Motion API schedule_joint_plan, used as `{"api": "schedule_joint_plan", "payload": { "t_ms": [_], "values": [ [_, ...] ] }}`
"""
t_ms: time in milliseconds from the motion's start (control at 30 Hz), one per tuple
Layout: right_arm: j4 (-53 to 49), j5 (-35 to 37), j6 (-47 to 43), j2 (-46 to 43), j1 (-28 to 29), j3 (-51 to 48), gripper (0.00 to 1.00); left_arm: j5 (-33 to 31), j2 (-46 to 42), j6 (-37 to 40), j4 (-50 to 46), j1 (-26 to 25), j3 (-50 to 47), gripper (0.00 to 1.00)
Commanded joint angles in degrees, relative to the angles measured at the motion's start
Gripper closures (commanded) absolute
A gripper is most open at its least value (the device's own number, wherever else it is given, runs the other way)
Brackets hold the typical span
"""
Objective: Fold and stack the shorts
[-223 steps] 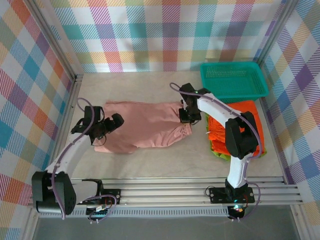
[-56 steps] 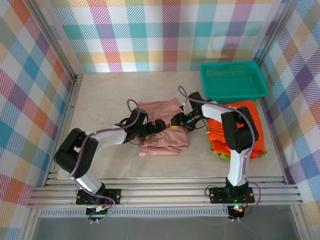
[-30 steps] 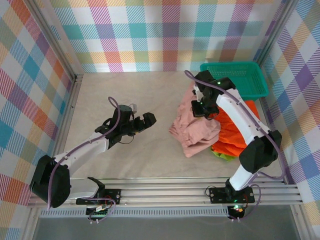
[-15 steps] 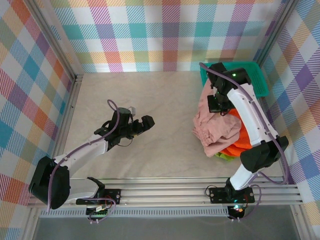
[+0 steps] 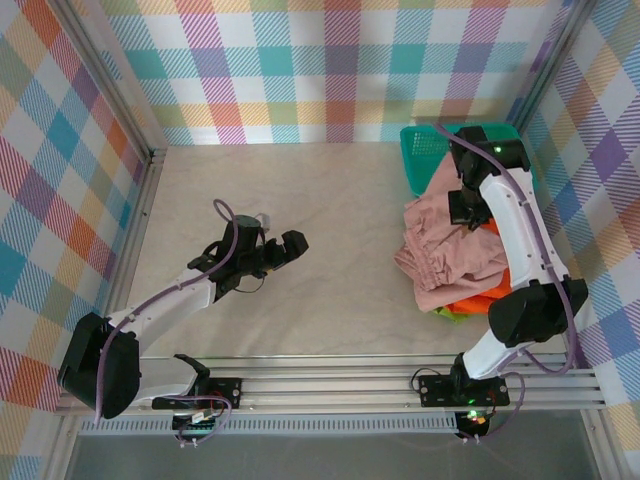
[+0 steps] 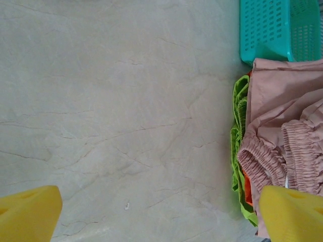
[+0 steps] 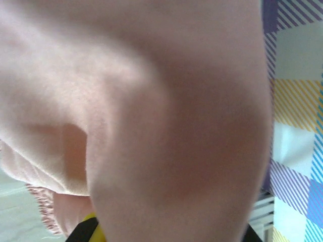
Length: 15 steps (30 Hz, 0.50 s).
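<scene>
While the right gripper (image 5: 466,210) sits in the upper right of the top view, its jaws are together and clamped on the dusty pink shorts (image 5: 445,255). The fabric hangs down and to the left of the claw in a loose bunch, with the gathered waistband toward the lower left of the bundle. The lower part of the pink pair lies over the orange shorts (image 5: 480,300). The lime green shorts (image 5: 452,314) show as a thin edge under both, at the lower left of the pile. The teal basket (image 5: 428,150) stands at the upper right, just above the pink fabric; contact between the two cannot be told. The left gripper (image 5: 283,250) is left of centre, jaws wide apart and holding nothing, over the bare table (image 5: 340,200) and well apart from the pile. In the left wrist view the yellow fingertips (image 6: 28,214) sit in the two lower corners with bare table between them. The pile is at the right edge there: green edge outermost, a sliver of orange, pink on top with two ruched elastic bands. In the right wrist view the pink cloth is close and blurred, with plaid wall (image 7: 295,101) along the right edge.
</scene>
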Motion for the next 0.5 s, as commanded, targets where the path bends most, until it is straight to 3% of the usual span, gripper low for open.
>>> {"api": "schedule_joint_plan", "payload": {
  "t_ms": [0,167,467],
  "values": [
    [4.77,5.29,-3.17,-1.34,-2.53,-3.35,1.0,0.2,-0.98,-0.24,1.07,0.48,-0.93,0.0],
    [9.27,9.46,-4.89,-1.52,-5.63,-9.07,1.0,0.32,-0.62,-0.07,1.09,0.74,-1.22,0.0],
    [17.8,19.5,-8.88,-0.24,-9.36,-19.02,0.83,0.17,-0.61,0.07,1.03,1.11,-1.38,0.0]
  ]
}}
